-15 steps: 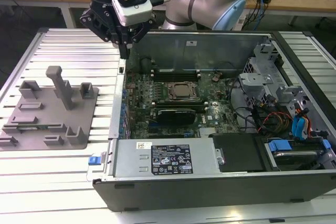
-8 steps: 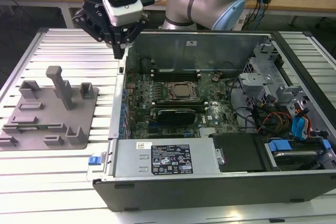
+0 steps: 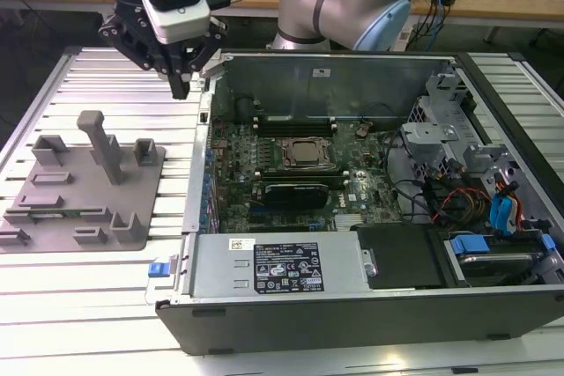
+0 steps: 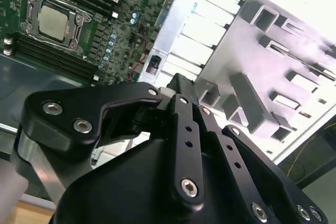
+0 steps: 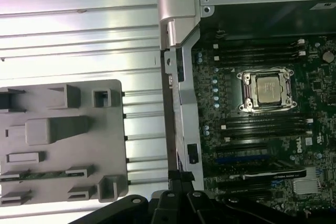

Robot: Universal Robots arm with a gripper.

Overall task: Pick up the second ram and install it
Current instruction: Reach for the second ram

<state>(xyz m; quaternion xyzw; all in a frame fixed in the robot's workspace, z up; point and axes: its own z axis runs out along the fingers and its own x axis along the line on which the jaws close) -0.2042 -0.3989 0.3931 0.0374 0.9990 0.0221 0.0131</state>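
The second ram (image 3: 72,212) is a thin green stick lying flat in a slot of the grey fixture plate (image 3: 53,226) on the exterior view's left. In the first wrist view the ram (image 5: 42,174) sits between two small blocks of the fixture plate (image 5: 105,129). My gripper (image 3: 182,85) hangs well above the slatted table, between the fixture and the open computer case's left wall. Its fingers are shut and hold nothing. Its black linkages show in both wrist views, with the gripper (image 5: 180,181) close to the case wall. The motherboard (image 3: 352,200) lies inside the case with its memory slots (image 5: 260,51) beside the processor socket.
The open computer case (image 3: 352,305) takes up the middle and the exterior view's right, with a power supply (image 3: 282,266) at the front and drive bays and cables (image 3: 476,209) at the right. A tall grey post (image 3: 104,143) stands on the fixture. Workbenches run along the back.
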